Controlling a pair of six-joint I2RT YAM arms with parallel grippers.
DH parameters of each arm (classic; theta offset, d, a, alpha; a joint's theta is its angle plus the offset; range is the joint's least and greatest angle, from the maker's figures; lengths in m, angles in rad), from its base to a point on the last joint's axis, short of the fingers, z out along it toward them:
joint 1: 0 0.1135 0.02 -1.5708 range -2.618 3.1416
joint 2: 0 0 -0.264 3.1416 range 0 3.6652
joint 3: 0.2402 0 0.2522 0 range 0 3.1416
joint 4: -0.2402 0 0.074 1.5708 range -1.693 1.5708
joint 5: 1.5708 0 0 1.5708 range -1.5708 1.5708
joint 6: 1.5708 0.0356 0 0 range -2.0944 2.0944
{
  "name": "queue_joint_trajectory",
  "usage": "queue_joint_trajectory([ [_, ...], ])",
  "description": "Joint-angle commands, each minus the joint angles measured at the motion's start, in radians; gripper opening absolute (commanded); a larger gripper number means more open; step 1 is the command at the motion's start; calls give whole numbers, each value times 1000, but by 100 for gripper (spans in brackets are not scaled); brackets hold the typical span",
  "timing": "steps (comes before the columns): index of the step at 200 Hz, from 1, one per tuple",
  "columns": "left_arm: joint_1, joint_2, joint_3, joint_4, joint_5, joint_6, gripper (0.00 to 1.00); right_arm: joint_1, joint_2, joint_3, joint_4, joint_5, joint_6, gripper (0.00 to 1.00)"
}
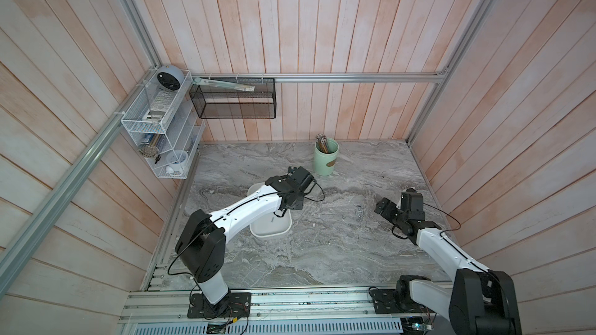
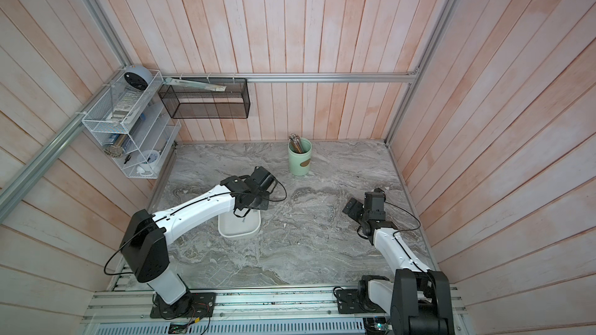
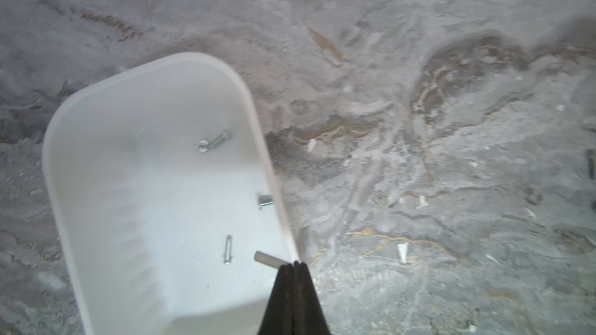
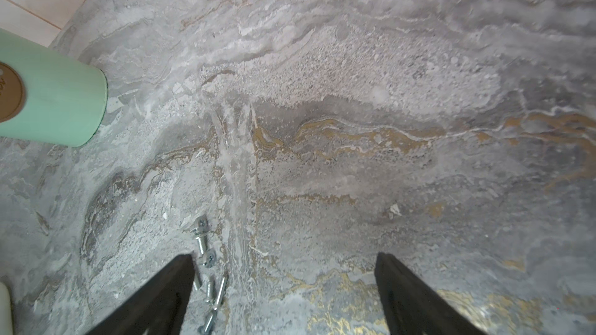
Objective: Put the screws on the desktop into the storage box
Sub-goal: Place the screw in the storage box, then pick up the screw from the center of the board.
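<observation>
You can read nothing here: the brown oval label (image 4: 9,91) on the green cup (image 1: 322,159), 12 o'clock on the bench (image 1: 322,252), is blurred.

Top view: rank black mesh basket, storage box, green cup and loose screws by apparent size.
1. black mesh basket, hung higher, nearer the camera
2. storage box, partly hidden
3. green cup
4. screws

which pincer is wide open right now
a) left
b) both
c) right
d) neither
c: in its wrist view the right pincer stands with its jaws far apart above the desktop, while the left pincer has its jaws pressed together by the storage box.
</observation>
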Motion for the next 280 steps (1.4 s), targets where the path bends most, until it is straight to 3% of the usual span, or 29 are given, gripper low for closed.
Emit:
queue_joint_trajectory([
  [1, 53, -37, -81, 58, 30, -6, 0, -2, 20, 23, -1, -47, -6, 94],
  [71, 160, 2, -135, 86, 88, 10, 0, -1, 42, 25, 6, -83, -8, 94],
  [92, 167, 5, -123, 73, 99, 16, 43, -2, 55, 30, 7, -102, -9, 94],
  [117, 167, -30, -120, 57, 89, 19, 57, -2, 70, 47, -13, -143, -37, 94],
  [159, 170, -120, -91, -16, 87, 42, 58, 5, 93, 122, -135, -205, -76, 87],
  [197, 171, -249, -103, -114, 79, 63, 57, 57, 97, 197, -304, -186, -127, 75],
  [235, 171, -392, -169, -184, 46, 85, 57, 177, 175, 272, -429, -71, -158, 61],
  [280, 171, -497, -295, -141, 56, 88, 58, 228, 319, 361, -490, -2, -149, 47],
])
